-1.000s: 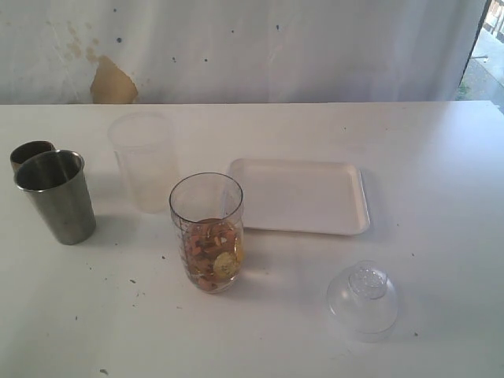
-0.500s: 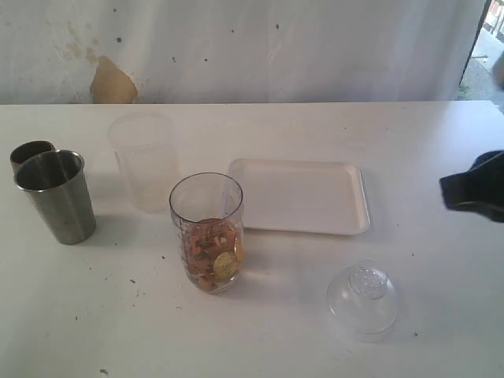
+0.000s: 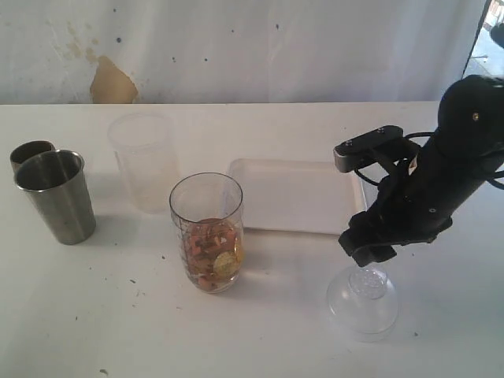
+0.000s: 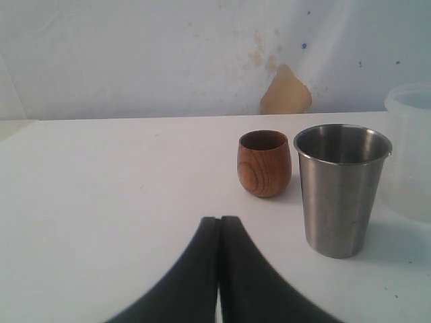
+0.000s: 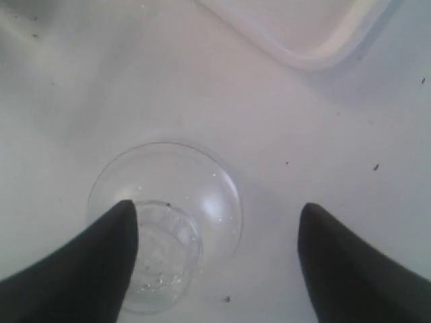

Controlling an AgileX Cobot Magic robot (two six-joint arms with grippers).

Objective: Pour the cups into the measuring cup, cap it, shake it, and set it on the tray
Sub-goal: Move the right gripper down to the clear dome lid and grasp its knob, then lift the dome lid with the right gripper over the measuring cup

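Observation:
The measuring cup (image 3: 207, 232) stands mid-table, uncapped, with colourful bits in its lower half. At the far left a steel tumbler (image 3: 53, 195) (image 4: 340, 185) stands upright, with a small brown wooden cup (image 3: 30, 153) (image 4: 264, 162) just behind it. The white tray (image 3: 299, 195) (image 5: 296, 27) lies empty to the right of the measuring cup. A clear dome lid (image 3: 362, 302) (image 5: 165, 222) sits near the front right. My right gripper (image 3: 370, 256) (image 5: 217, 207) hangs open just above the lid, off to one side of it. My left gripper (image 4: 219, 221) is shut and empty, short of the tumbler.
A frosted unmarked plastic cup (image 3: 143, 161) (image 4: 411, 155) stands behind the measuring cup, beside the tumbler. A white wall with a brown stain (image 3: 112, 83) backs the table. The right arm (image 3: 441, 173) reaches over the tray's right end.
The right arm has come in from the right edge and now hovers over the dome lid. The cups, tray and lid have not moved.

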